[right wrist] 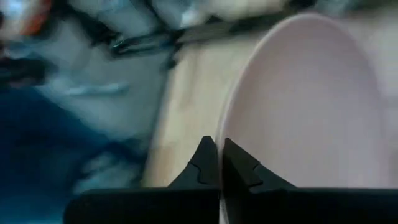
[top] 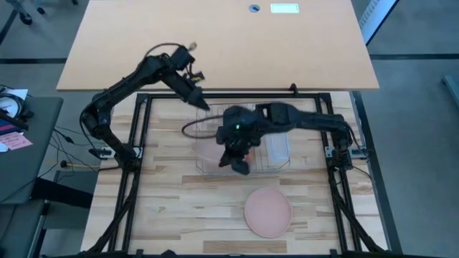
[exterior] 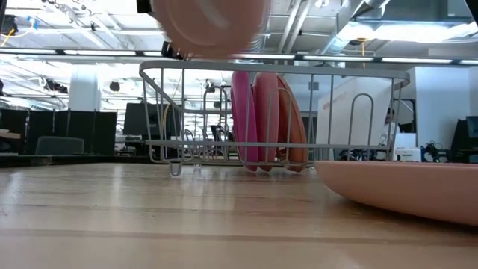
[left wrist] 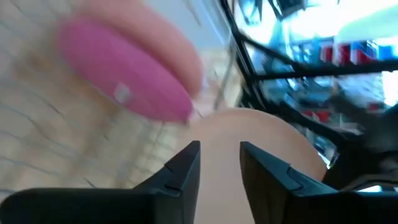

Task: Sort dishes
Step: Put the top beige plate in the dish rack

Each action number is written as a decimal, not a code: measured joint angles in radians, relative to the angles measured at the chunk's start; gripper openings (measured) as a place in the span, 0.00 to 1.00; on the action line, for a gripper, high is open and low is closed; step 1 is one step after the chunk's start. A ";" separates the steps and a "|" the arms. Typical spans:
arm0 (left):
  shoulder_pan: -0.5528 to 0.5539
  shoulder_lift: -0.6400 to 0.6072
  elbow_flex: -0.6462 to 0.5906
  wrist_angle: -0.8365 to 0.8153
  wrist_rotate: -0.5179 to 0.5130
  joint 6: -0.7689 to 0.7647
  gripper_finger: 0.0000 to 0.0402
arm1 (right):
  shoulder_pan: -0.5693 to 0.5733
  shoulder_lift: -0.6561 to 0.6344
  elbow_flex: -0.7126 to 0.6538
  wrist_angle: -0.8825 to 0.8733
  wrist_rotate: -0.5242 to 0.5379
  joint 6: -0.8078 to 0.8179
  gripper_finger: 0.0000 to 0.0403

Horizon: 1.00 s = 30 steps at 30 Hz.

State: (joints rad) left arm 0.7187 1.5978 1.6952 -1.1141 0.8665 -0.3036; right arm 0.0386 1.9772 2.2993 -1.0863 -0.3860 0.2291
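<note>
pale pink plate (right wrist: 305, 106): nearest the right jaws; its rim runs straight into their tips in the right wrist view, so they look clenched on that rim, edge-on.
right jaws (right wrist: 219, 163): pinched together with no gap showing, over the wire rack (exterior: 276, 112) near the middle of the worktop (top: 179, 201).
handling of the held plate: i judge it light, stiff plastic, smooth and likely slippery; a grip on the thin rim is the only hold and could let it swing or slip if moved fast.
left jaws (left wrist: 219, 168): parted, with a peach plate face showing between the fingers but no finger pressing on it; i read them as released, at the rack's far side in the high view.
magenta plate (left wrist: 124, 81): beyond the left jaws, tilted, too blurred to say what it rests on.
plates in the rack (exterior: 265, 119): standing on edge side by side, magenta to salmon-orange, close below both jaws.
loose salmon plate (top: 267, 212): flat on the worktop, well apart from both jaws on the near side.
where to hold the loose one: by its raised rim, since i expect the flat face gives nothing to pinch.
raised plate in the low view (exterior: 213, 26): above the rack's top wire; which jaws carry it cannot be told there.
</note>
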 joint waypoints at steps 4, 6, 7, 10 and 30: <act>0.039 0.000 0.054 0.032 -0.128 -0.007 0.32 | 0.002 0.002 0.000 0.016 0.013 0.108 0.00; 0.061 0.000 0.076 0.030 -0.193 -0.007 0.33 | -0.010 0.000 0.002 0.047 0.015 0.168 0.00; 0.076 0.000 0.085 0.029 -0.215 0.000 0.33 | -0.018 0.000 0.002 0.061 0.018 0.204 0.00; 0.115 -0.001 0.097 0.029 -0.272 0.025 0.33 | -0.047 0.001 0.002 0.131 0.029 0.363 0.00; 0.253 -0.002 0.096 -0.114 -0.532 0.161 0.33 | -0.080 0.001 0.005 0.359 0.435 0.978 0.00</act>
State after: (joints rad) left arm 0.9718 1.5959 1.7916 -1.2283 0.3348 -0.1423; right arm -0.0414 1.9785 2.3039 -0.7277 0.0487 1.2068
